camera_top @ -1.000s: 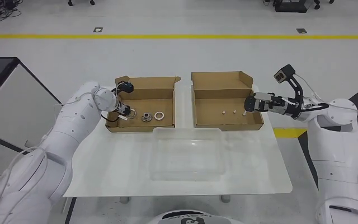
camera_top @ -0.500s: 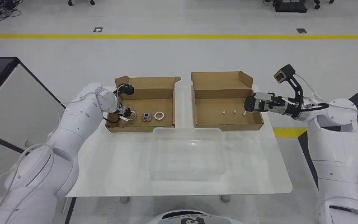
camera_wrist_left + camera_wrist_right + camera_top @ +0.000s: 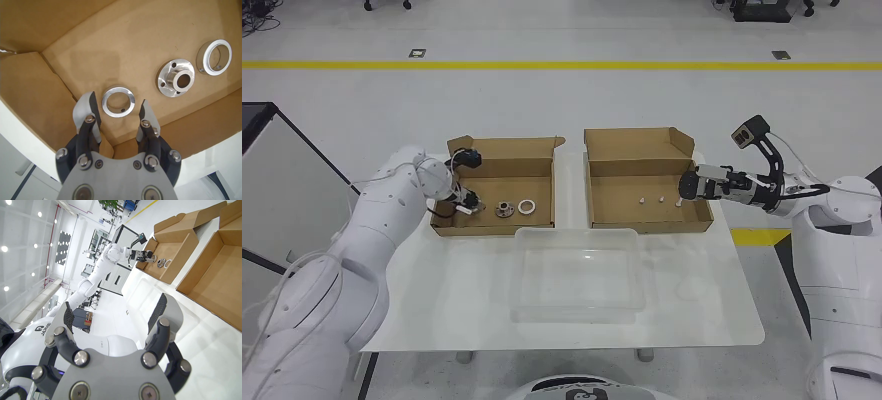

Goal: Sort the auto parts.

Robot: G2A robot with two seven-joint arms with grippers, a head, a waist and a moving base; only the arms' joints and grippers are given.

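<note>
The left cardboard box [image 3: 504, 152] holds three metal parts: a plain ring [image 3: 118, 103], a flanged hub [image 3: 175, 78] and a thin-walled ring [image 3: 216, 57]. My left gripper [image 3: 118, 102] is open low inside this box, its fingers on either side of the plain ring without touching it. From above, the left gripper [image 3: 470, 203] is at the box's left end, with the hub [image 3: 503, 209] and thin ring [image 3: 527, 207] beside it. My right gripper [image 3: 685, 185] is open and empty at the right box's [image 3: 637, 150] right wall.
Three small white parts [image 3: 659, 199] lie on the right box's floor. A clear plastic tray [image 3: 577, 235] stands in front of both boxes at the table's middle. The table's white front and right parts are bare.
The left arm's elbow has shifted a little and its gripper has edged slightly over the plain ring. The right arm has not moved.
</note>
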